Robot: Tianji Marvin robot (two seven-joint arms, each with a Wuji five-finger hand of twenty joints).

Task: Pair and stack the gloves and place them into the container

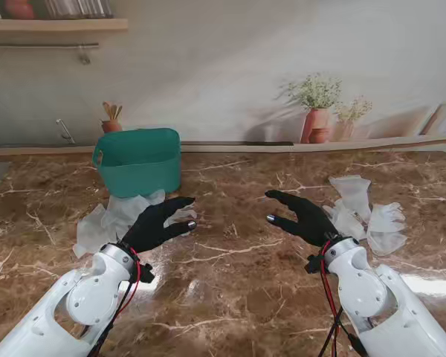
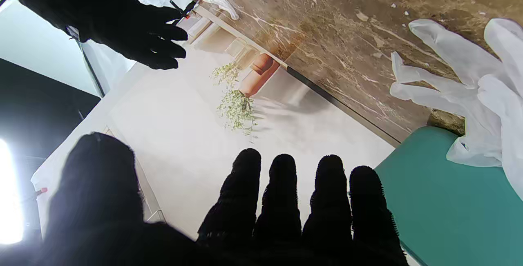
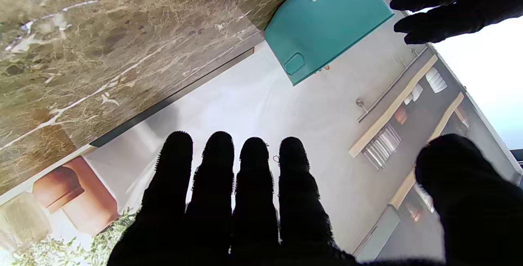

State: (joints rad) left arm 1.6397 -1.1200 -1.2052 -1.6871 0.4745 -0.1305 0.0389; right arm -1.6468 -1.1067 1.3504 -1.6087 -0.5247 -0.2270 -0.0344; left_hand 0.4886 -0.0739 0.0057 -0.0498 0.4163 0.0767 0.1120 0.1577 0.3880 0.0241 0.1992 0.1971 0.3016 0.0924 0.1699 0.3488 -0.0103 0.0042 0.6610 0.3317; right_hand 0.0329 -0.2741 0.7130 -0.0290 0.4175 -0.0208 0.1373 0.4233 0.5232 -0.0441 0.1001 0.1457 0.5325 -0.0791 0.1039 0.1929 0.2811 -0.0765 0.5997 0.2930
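A heap of translucent white gloves (image 1: pixel 111 217) lies at the left, in front of the teal container (image 1: pixel 139 161). My left hand (image 1: pixel 157 222) in its black glove hovers open over the right part of that heap, fingers spread, holding nothing. A second cluster of white gloves (image 1: pixel 368 212) lies at the right. My right hand (image 1: pixel 303 216) is open beside it, fingers pointing left, holding nothing. The left wrist view shows white glove fingers (image 2: pixel 453 74) on the marble beside the teal container wall (image 2: pixel 449 204). In the right wrist view the teal container (image 3: pixel 327 25) stands far off.
The brown marble table (image 1: pixel 238 282) ends at a back ledge with potted plants (image 1: pixel 316 111) at the right. A wall shelf (image 1: pixel 56 26) hangs over the far left. A small pot of utensils (image 1: pixel 112 119) stands behind the container.
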